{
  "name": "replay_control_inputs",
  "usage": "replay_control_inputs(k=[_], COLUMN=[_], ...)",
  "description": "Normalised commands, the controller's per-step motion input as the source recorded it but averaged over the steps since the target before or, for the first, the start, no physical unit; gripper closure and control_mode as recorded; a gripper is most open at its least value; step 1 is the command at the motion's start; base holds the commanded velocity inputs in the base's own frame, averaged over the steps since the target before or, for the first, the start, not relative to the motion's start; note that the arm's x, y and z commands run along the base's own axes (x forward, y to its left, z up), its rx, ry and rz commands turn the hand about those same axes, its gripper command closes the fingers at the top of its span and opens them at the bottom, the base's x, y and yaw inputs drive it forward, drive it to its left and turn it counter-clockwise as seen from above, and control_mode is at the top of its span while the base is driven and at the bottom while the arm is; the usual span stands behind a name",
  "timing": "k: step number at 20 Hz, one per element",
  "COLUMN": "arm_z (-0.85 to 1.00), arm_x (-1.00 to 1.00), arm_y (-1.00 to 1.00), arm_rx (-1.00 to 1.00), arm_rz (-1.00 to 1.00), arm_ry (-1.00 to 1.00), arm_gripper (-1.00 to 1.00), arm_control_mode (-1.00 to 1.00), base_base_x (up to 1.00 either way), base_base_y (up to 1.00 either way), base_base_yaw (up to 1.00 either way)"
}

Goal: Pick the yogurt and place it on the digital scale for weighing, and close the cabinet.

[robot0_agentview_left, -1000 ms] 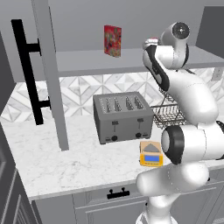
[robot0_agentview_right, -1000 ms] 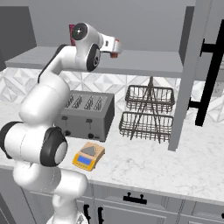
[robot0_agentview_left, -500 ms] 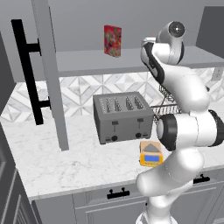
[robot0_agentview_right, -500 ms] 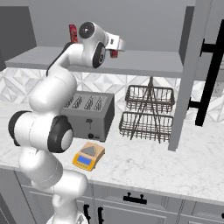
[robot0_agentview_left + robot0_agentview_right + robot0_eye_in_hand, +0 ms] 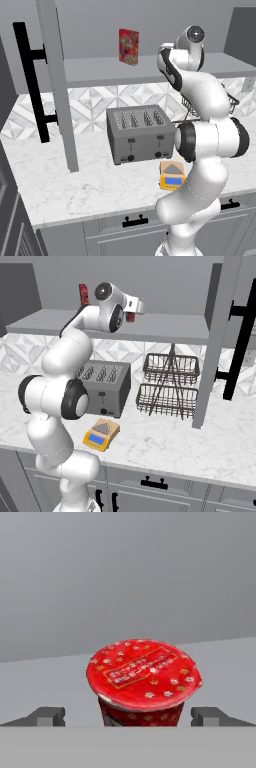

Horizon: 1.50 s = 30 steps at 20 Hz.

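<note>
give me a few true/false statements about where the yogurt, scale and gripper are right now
1. The yogurt stands upright between the open fingertips of the gripper. True.
2. The yogurt rests on the digital scale. False: the scale's plate is bare, and the yogurt is on the cabinet shelf.
3. The scale sits on the counter in front of the toaster. True.
4. The gripper is shut on the yogurt. False: the fingers stand apart on either side.
</note>
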Motion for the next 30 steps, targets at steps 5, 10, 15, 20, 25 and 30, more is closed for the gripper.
replay_control_inputs(k=[5,10,15,20,25,30], arm_z=[-0.09,-0.05,0.0,-0.02,-0.02,0.26], arm_x=[0.31,0.14,0.0,-0.54,-1.0,-1.0], arm_y=[0.0,0.0,0.0,0.0,-0.02,-0.28], arm_rx=[0.0,0.0,0.0,0.07,0.21,0.12], arm_rz=[0.0,0.0,0.0,0.02,0.04,0.05], arm_ry=[0.0,0.0,-0.06,-0.26,-0.41,-0.03], arm_gripper=[-1.0,1.0,1.0,1.0,1.0,1.0], arm_control_mode=[-1.0,-1.0,-1.0,-1.0,-1.0,-1.0], base_base_x=[0.0,0.0,0.0,0.0,0.0,0.0], base_base_y=[0.0,0.0,0.0,0.0,0.0,0.0], base_base_yaw=[0.0,0.0,0.0,0.0,0.0,0.0])
